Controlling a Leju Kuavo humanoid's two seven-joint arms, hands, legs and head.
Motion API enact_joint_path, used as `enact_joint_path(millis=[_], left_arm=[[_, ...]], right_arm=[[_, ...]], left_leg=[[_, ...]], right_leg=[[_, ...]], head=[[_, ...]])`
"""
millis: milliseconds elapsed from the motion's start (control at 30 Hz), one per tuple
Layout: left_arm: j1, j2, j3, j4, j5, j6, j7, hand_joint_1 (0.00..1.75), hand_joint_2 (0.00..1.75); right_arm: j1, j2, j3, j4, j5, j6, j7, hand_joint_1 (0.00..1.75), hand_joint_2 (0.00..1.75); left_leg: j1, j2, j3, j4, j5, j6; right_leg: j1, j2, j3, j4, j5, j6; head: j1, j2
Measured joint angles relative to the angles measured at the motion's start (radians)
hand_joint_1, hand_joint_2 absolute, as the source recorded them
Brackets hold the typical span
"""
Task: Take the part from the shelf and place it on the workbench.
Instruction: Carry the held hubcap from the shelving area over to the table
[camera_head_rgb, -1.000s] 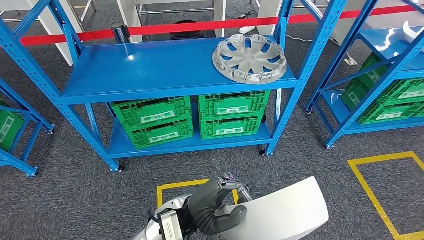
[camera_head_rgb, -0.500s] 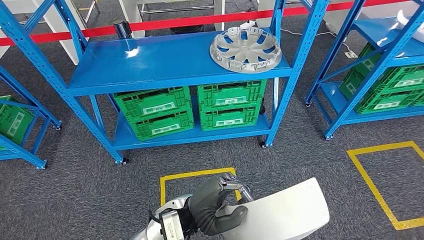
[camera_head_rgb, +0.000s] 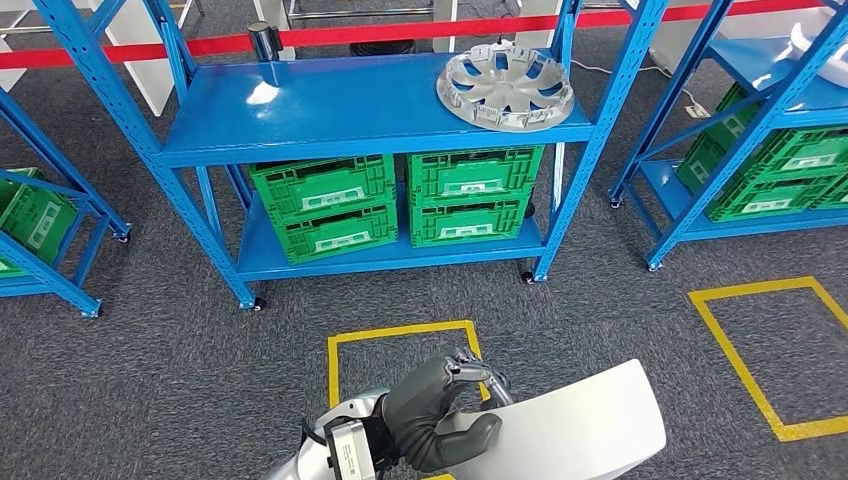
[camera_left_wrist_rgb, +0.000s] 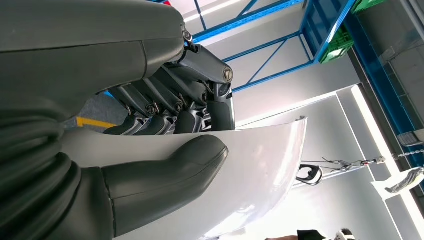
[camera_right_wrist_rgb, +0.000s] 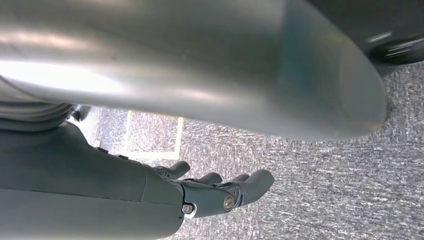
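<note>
My left hand grips the near edge of a white curved panel part low in the head view, above the grey carpet. In the left wrist view the thumb of that hand lies over the part and the dark fingers wrap its other side. My right hand hangs above the floor, fingers stretched out and holding nothing; I see a gap between them and the thumb.
Ahead stands a blue shelf rack with a silver wheel cover on top and green crates below. More blue racks stand left and right. Yellow floor squares mark the carpet. A red barrier tape runs behind.
The whole picture has shifted: the camera moved, and the rack now sits a little farther and higher. My left hand keeps the same hold on the white part.
</note>
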Motion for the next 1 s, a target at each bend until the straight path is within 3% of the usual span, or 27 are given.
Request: enact_joint_path(millis=[67,100,133,233,267,367,433,1000], left_arm=[[-0.001,-0.003,0.0,0.0,0.003,-0.001,0.002,1.75,1.75],[-0.001,-0.005,0.0,0.0,0.003,-0.001,0.002,1.75,1.75],[-0.001,-0.005,-0.001,0.0,0.002,-0.002,0.004,1.75,1.75],[-0.001,-0.006,-0.001,0.001,-0.005,-0.002,0.009,1.75,1.75],[-0.001,-0.006,-0.002,0.001,-0.009,-0.001,0.011,1.75,1.75],[0.0,-0.006,-0.008,0.001,-0.02,-0.001,0.013,1.75,1.75],[0.0,-0.006,-0.011,0.001,-0.024,-0.001,0.015,1.75,1.75],[-0.004,-0.006,-0.019,0.005,-0.038,-0.011,0.035,1.75,1.75]], right_arm=[[-0.002,0.0,0.0,0.0,0.0,0.0,-0.001,0.0,0.0],[-0.002,0.0,0.0,0.0,0.0,0.0,-0.002,0.0,0.0],[-0.002,0.0,0.0,0.0,0.001,0.0,-0.002,0.0,0.0],[0.001,0.001,0.0,0.0,0.001,0.0,-0.006,0.0,0.0],[0.001,0.001,0.0,0.0,0.001,0.0,-0.008,0.0,0.0],[0.001,0.002,0.0,0.0,0.002,0.0,-0.007,0.0,0.0],[0.001,0.002,0.0,0.0,0.003,0.0,-0.004,0.0,0.0],[0.001,0.009,-0.004,0.0,0.004,0.0,0.004,0.0,0.0]], left_leg=[[-0.003,0.0,-0.008,0.005,0.008,-0.009],[-0.004,0.0,-0.01,0.006,0.011,-0.014],[-0.006,0.0,-0.011,0.006,0.01,-0.014],[-0.008,0.0,-0.012,0.002,0.011,0.008],[-0.008,0.0,-0.012,0.0,0.017,0.008],[-0.006,0.0,-0.012,-0.007,0.033,-0.014],[-0.005,0.0,-0.012,-0.009,0.038,-0.021],[-0.004,0.0,-0.016,-0.009,0.039,-0.027]], right_leg=[[0.006,0.001,0.082,-0.126,0.001,-0.011],[0.009,0.001,0.098,-0.156,-0.007,-0.016],[0.01,0.001,0.1,-0.164,-0.008,-0.018],[0.009,0.0,0.097,-0.169,-0.003,-0.024],[0.01,0.0,0.095,-0.168,-0.001,-0.027],[0.012,0.0,0.089,-0.166,0.004,-0.036],[0.013,-0.001,0.088,-0.165,0.006,-0.038],[0.011,0.0,0.084,-0.164,0.007,-0.035]], head=[[0.0,0.0],[0.0,0.0],[0.0,0.0],[-0.001,0.0],[-0.001,0.0],[-0.002,0.0],[-0.002,0.0],[-0.001,0.0]])
